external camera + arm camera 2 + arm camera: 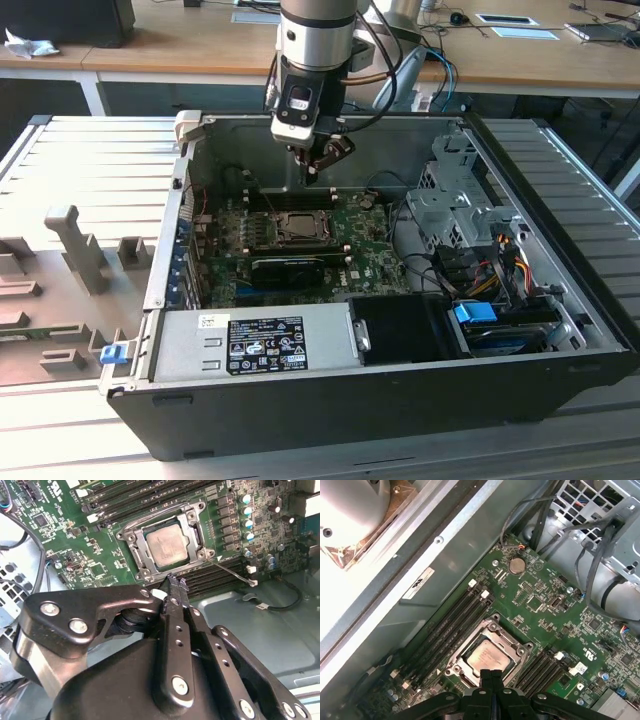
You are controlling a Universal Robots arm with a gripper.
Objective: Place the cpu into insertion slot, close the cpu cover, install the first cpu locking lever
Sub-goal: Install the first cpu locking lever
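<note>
**Hovering pincer, covered socket, free lever**

Hanging over the open case [350, 410], the pincer [312, 180] is well clear of the parts below. The case lies on its side on the table [80, 170], so the board [65, 560] faces up and the arm can reach it from above.

In both wrist views the two fingers meet tip to tip, with no gap and nothing between them, so the pincer is closed and empty. It touches neither board nor socket. Pressed together, the fingers form one narrow point. That point is judged better suited to nudging a thin part than to gripping, and it fits between the memory slots [447, 627] that crowd the socket on two sides.

The cpu [167, 545] lies flat in the socket with its silver top up. It sits on the far half of the board, a little toward the exterior view's left of the case's middle.

The cover [138, 554] is folded down around the cpu. Its window leaves the chip's top bare, so the frame bears only on the chip's margin.

A lever [232, 572], a thin bright rod, runs out from one socket corner. It angles away from the frame rather than lying tucked along it, so it is judged not latched. Seating and covering appear done, and locking does not.
</note>
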